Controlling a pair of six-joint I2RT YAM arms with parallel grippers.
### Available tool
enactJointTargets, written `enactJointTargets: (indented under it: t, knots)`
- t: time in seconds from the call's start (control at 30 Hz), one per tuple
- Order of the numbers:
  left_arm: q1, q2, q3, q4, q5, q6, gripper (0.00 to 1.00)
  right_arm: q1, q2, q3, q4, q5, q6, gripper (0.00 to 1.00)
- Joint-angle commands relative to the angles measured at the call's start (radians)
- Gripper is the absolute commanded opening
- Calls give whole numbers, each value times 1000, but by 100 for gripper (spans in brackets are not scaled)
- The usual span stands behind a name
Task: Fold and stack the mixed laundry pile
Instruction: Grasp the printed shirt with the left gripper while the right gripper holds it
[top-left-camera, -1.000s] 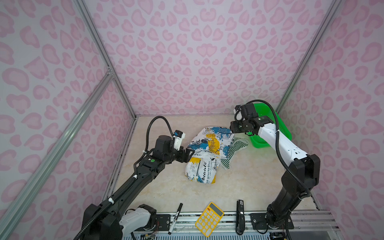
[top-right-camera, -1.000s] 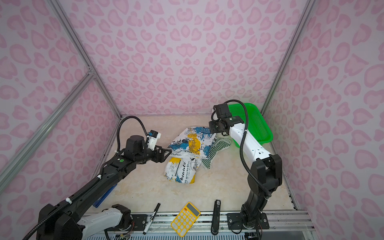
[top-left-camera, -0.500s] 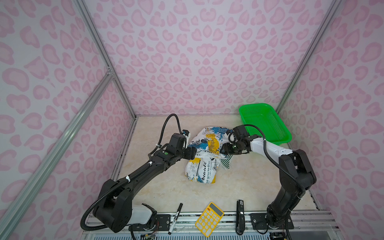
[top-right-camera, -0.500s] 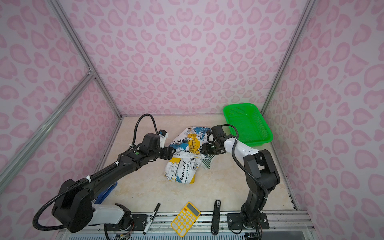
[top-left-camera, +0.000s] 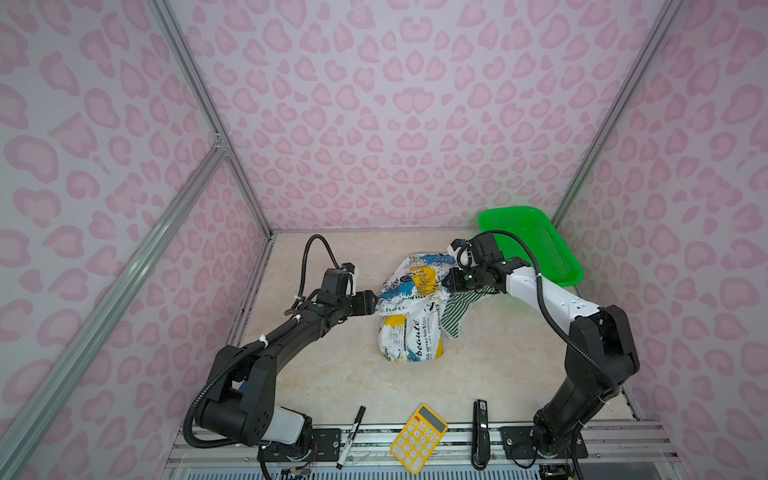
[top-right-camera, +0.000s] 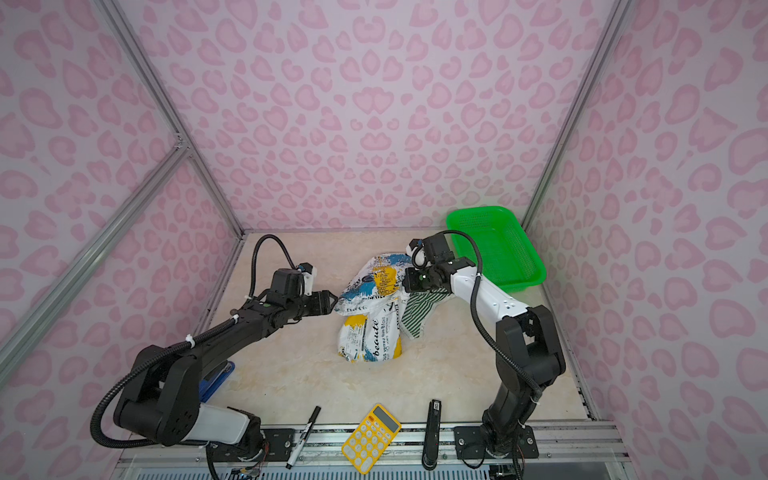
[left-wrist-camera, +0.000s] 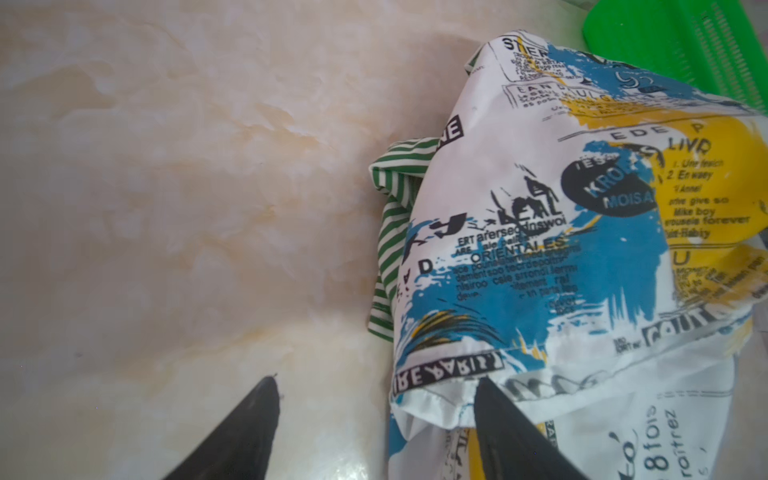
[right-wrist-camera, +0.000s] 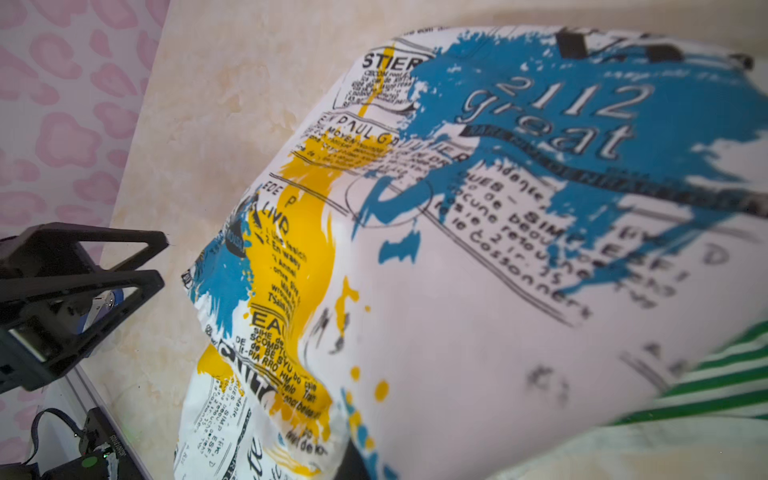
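Bearing "beauté" and "2112 great", the printed garment (top-left-camera: 409, 332) is pinched by right gripper (top-left-camera: 448, 286); left gripper (top-left-camera: 375, 303) spread.

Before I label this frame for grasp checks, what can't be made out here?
Right end effector: fingertips hidden by the white cloth garment with blue, yellow and black print in the right wrist view; too small in both top views.
Thin green-and-white striped cloth garment: mostly covered by the printed garment in every view.
Blue flat object: mostly behind the left arm, in a top view.
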Motion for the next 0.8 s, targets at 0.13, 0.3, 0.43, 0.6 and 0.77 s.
enactJointTargets:
  t: [0.13,0.3,0.43,0.6,0.77]
  knots:
    - [2,100,-13,196,273,-88,65,-1,-28,30,-81,21,-38,0]
    - [2,158,-33,292,323,-150,52,0,-28,15,-77,21,-37,0]
    - [2,177,-23,307,331,-168,26,-3,-37,23,-97,32,-44,1]
    - [2,131,38,169,259,-136,3,-3,-61,80,-194,105,-101,2]
    - [7,36,156,-20,148,-80,3,-3,-90,138,-273,145,-154,3]
